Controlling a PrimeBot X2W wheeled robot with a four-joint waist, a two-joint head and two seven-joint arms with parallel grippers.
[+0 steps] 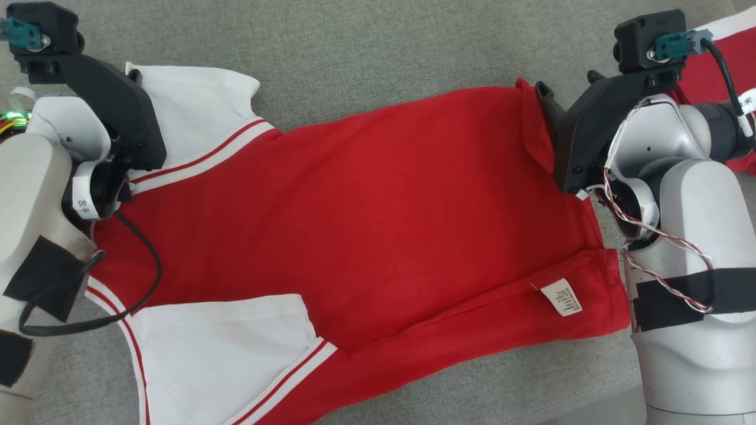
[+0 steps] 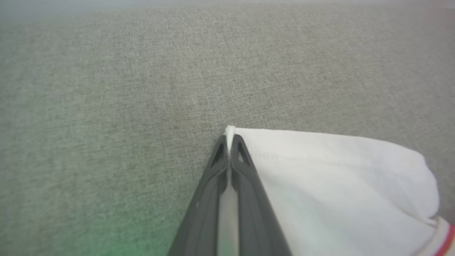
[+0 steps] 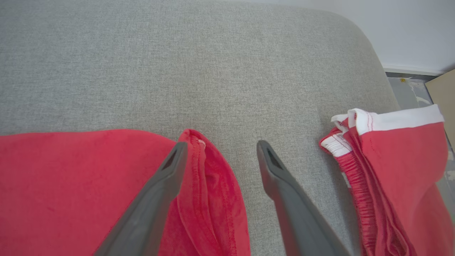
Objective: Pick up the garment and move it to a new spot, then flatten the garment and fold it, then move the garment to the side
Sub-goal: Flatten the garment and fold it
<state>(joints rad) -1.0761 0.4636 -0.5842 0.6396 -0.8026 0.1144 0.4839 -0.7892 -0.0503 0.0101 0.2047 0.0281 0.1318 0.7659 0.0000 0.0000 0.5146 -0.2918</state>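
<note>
Cloth like this shirt (image 1: 378, 206), spread across the grey cushion (image 1: 366, 47), looks light and limp, so its edges are best for pinching. Left end effector (image 2: 230, 140), angled low, is clamped on the white sleeve (image 2: 337, 185) corner. Right end effector (image 3: 222, 153) gapes wide astride the red hem (image 3: 209, 185), holding nothing.

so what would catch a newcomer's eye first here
The big red garment spread across the grey cushion, in the middle of the head view. The left gripper is pinched shut on its white sleeve, while the right gripper stands open at the red hem, beside a second bunched garment.
</note>
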